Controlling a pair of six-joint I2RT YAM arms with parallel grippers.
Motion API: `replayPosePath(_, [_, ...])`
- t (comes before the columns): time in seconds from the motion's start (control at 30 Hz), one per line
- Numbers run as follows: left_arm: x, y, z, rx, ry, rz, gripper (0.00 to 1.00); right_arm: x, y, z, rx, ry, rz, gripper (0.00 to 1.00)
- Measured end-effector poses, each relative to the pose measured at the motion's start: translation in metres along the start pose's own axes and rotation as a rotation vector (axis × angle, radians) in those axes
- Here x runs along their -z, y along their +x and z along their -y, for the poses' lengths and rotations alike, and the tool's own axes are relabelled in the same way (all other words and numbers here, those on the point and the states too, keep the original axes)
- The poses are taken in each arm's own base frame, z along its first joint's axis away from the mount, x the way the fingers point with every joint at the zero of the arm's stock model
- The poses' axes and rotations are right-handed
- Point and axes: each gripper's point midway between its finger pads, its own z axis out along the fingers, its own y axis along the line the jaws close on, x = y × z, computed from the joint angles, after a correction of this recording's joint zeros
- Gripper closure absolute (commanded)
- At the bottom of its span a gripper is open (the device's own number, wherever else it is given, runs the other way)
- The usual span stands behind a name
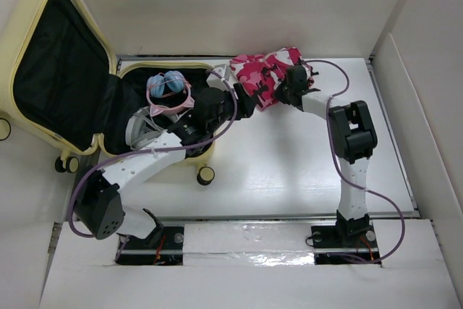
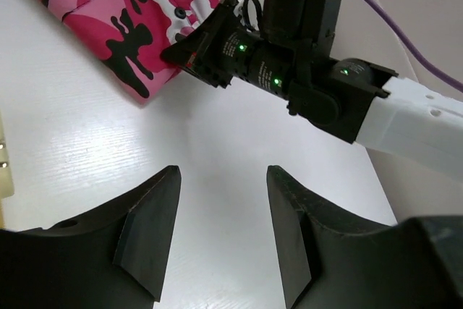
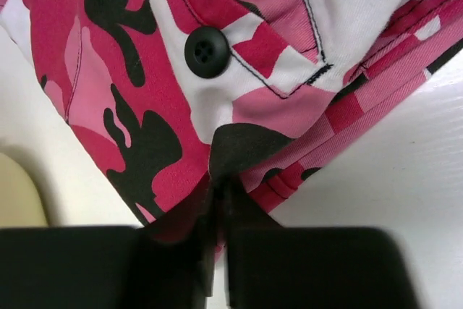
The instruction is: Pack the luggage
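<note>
– Nearest first: how do the left gripper (image 2: 221,204) jaws stand?
– Parted above the white table (image 2: 87,179), grasping nothing, mid-frame in the top view.
– And the right gripper (image 3: 219,197)?
– Clenched on the edge of the pink camouflage cloth garment (image 3: 145,70), upper centre.
– Where is the pale yellow hard-shell suitcase (image 1: 14,41)?
– Upper left, lying open, with blue-and-pink headphones inside its lower half.

The camouflage garment (image 3: 145,70) pinched in the right gripper (image 3: 219,187) is matt woven cloth with a glossy black plastic button (image 3: 207,51). Beneath it, the table (image 2: 87,179) is smooth, white and faintly grained. The left gripper (image 2: 222,179) has matt black plastic fingers (image 2: 155,215). The luggage (image 1: 20,14) has a smooth hard shell and a black fabric lining.
</note>
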Motion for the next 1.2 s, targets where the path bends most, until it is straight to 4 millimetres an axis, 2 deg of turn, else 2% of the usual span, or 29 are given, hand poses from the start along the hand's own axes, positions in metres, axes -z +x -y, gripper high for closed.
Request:
replayPosePath(0.1, [-0.014, 0.007, 0.005, -0.014, -0.019, -0.011, 0.51, 0.004, 0.001, 0.011, -0.041, -0.007, 0.012, 1.00])
replayPosePath(0.17, [-0.026, 0.013, 0.005, -0.023, -0.043, -0.020, 0.48, 0.013, 0.003, 0.024, -0.062, -0.004, 0.019, 1.00])
replayPosePath(0.4, [-0.068, 0.053, 0.008, -0.035, -0.092, -0.088, 0.38, 0.075, -0.002, 0.070, -0.119, 0.008, 0.075, 1.00])
replayPosePath(0.5, [-0.075, 0.072, 0.003, -0.024, -0.122, -0.115, 0.36, 0.102, 0.007, 0.089, -0.141, 0.001, 0.090, 1.00])
replayPosePath(0.63, [-0.078, 0.087, -0.003, -0.005, -0.165, -0.115, 0.38, 0.132, 0.035, 0.105, -0.156, -0.022, 0.085, 0.96])
replayPosePath(0.7, [-0.078, 0.093, -0.004, 0.009, -0.189, -0.107, 0.39, 0.146, 0.048, 0.110, -0.159, -0.029, 0.079, 0.85])
replayPosePath(0.73, [-0.078, 0.097, -0.004, 0.015, -0.201, -0.104, 0.39, 0.150, 0.051, 0.111, -0.160, -0.035, 0.083, 0.76])
replayPosePath(0.77, [-0.079, 0.101, -0.004, 0.022, -0.212, -0.101, 0.38, 0.154, 0.052, 0.112, -0.162, -0.038, 0.085, 0.57])
replayPosePath(0.83, [-0.081, 0.110, -0.005, 0.044, -0.231, -0.098, 0.37, 0.158, 0.052, 0.111, -0.161, -0.045, 0.092, 0.41])
replayPosePath(0.87, [-0.084, 0.116, -0.006, 0.059, -0.240, -0.101, 0.36, 0.159, 0.050, 0.110, -0.157, -0.050, 0.097, 0.28])
replayPosePath(0.97, [-0.090, 0.136, -0.016, 0.099, -0.290, -0.112, 0.29, 0.168, 0.040, 0.106, -0.142, -0.059, 0.126, 0.09])
replayPosePath(1.03, [-0.094, 0.147, -0.027, 0.131, -0.333, -0.116, 0.28, 0.177, 0.031, 0.101, -0.128, -0.071, 0.158, 0.05])
replayPosePath(1.2, [-0.101, 0.169, -0.051, 0.216, -0.421, -0.122, 0.25, 0.216, -0.003, 0.077, -0.099, -0.156, 0.282, 0.05])
